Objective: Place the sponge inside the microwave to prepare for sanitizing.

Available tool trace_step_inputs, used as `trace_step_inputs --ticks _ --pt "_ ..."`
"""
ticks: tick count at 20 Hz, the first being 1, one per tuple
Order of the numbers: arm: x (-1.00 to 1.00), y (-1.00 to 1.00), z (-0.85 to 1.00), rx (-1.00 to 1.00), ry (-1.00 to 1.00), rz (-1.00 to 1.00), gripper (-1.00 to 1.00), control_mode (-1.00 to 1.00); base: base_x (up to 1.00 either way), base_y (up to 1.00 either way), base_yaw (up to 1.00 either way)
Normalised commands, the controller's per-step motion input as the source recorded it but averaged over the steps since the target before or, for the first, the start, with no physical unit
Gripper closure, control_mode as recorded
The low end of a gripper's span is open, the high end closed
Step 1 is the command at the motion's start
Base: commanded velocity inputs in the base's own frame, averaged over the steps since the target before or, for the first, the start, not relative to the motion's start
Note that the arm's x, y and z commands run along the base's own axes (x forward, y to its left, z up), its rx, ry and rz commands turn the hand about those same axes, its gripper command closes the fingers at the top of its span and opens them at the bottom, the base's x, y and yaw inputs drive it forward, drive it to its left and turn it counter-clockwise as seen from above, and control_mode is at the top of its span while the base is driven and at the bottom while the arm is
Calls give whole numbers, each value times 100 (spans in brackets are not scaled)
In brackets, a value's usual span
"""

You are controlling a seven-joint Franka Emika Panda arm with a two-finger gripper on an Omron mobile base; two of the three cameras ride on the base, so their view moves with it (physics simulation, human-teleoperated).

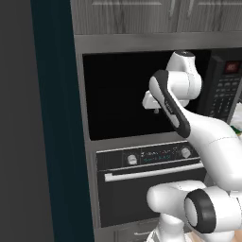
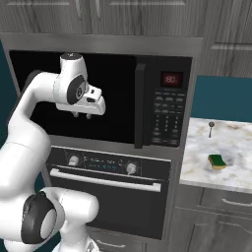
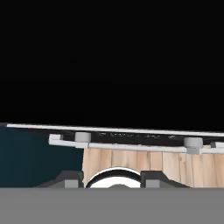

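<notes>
The microwave (image 2: 115, 74) is built into a steel frame, its dark-windowed door shut, with a vertical handle (image 2: 140, 103) and a keypad (image 2: 166, 118) under a red display. It also appears as the black door window of the microwave (image 1: 118, 94) in the left base view. My gripper (image 2: 81, 116) hangs in front of the door's left half, fingers pointing down and apart with nothing between them; the left base view shows the gripper (image 1: 156, 111) before the window. The green and yellow sponge (image 2: 216, 161) lies on the marble counter (image 2: 236, 142) to the right, far from the gripper.
Below the microwave sits a black oven (image 2: 106, 189) with two knobs and a silver bar handle (image 2: 103, 180); that handle (image 3: 131, 146) crosses the hand view above wooden floor. A small dark utensil (image 2: 210, 129) lies farther back on the counter. A dark teal wall (image 1: 54, 142) borders the left.
</notes>
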Motion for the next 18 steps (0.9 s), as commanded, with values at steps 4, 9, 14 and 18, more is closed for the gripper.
trace_step_inputs --ticks 4,9,14,18 --pt "-4 -4 -1 0 1 0 -100 -100 0 0 0" --pt "-66 -18 11 -1 -1 -7 -100 -100 0 0 0" --pt "-78 -65 25 -4 -8 -10 -100 -100 0 0 0" --pt "-29 -76 14 -8 -10 -17 -100 -100 0 0 0"
